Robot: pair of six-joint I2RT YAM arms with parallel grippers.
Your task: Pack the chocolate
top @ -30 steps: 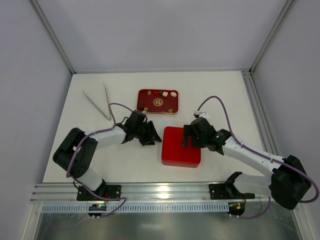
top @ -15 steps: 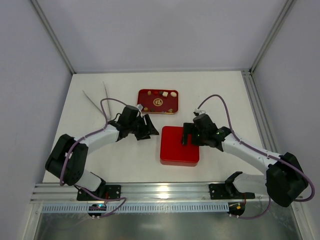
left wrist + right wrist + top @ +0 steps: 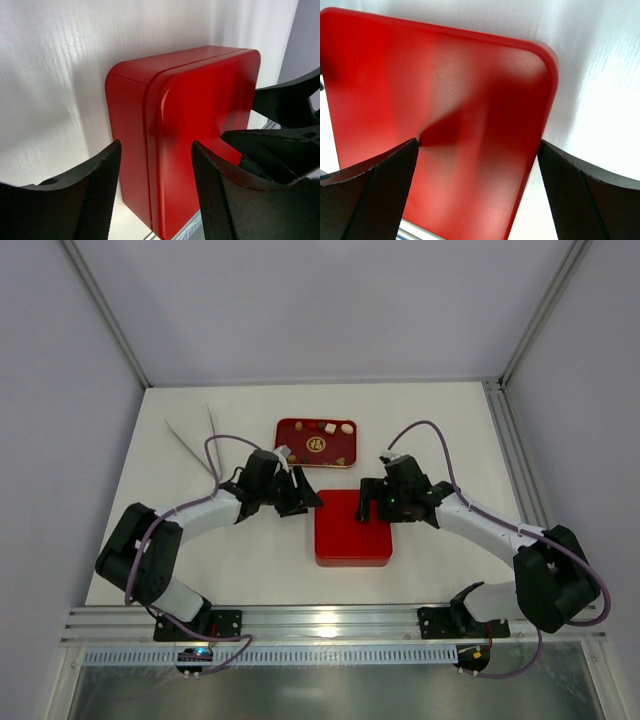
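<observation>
Left arm (image 3: pixel 205 512) and right arm (image 3: pixel 485 527) had white links, black joints and purple cables (image 3: pixel 425 423); the left gripper (image 3: pixel 156 150) had black, finely textured fingers (image 3: pixel 95 200)

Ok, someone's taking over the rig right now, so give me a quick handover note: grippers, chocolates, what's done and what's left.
Left gripper: open, empty, by the far left corner of the closed, glossy red square box.
Right gripper: open wide, empty, over the box's lid.
Small brown, tan and cream chocolate pieces: loose in the shallow red rectangular tray, beyond the box.
Done: nothing visibly packed; the box's inside is hidden.
Left: probably lift the lid, move the pieces in, close.
</observation>
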